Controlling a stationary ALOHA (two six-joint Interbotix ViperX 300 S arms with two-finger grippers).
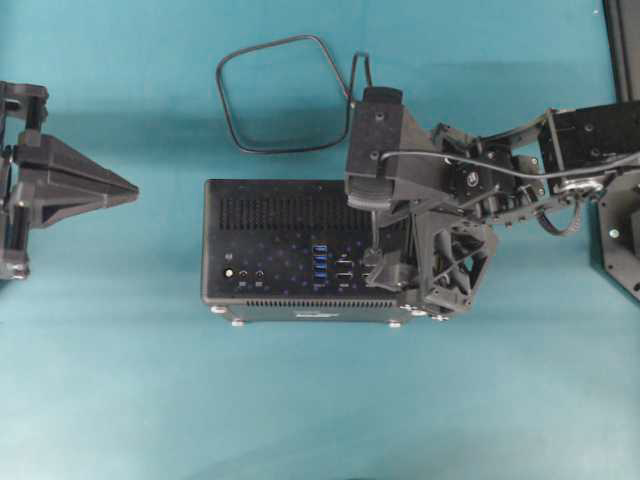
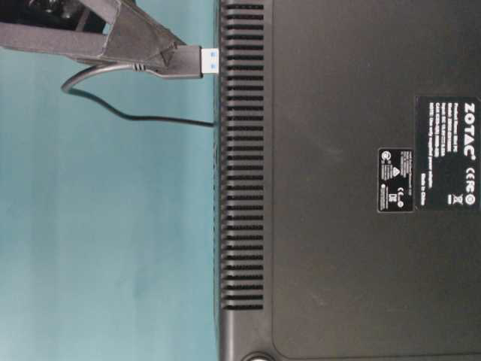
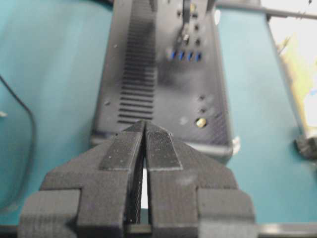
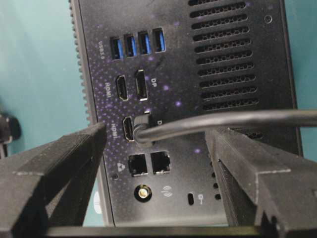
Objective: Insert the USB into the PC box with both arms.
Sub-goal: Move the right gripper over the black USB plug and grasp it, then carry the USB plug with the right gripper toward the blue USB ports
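Teal tabletop (image 1: pixel 120 380) fills the overhead view, with the PC box (image 1: pixel 280 215) lying at its middle and the USB (image 1: pixel 235 130) looping on the cloth just beyond the box's far side. Only the table-level view shows the box's underside, where a label (image 2: pixel 455 154) reads "ZOTAC" and "Made in China" with a CE mark, and a smaller sticker (image 2: pixel 396 180) sits beside it. That view also shows the plug (image 2: pixel 184 64), its blue tongue right at the box's vented face. The right wrist view alone gives the port lettering: "USB3.0" beside the row of blue ports (image 4: pixel 137 43), then "HDMI" and "DP". There the plug meets the face by the lower HDMI port. The right gripper (image 4: pixel 156 131) is spread wide, one finger on either side of the cable, neither visibly touching it. The left gripper (image 1: pixel 130 190) sits left of the box and apart from it, fingers pressed together on nothing, pointing at the box.
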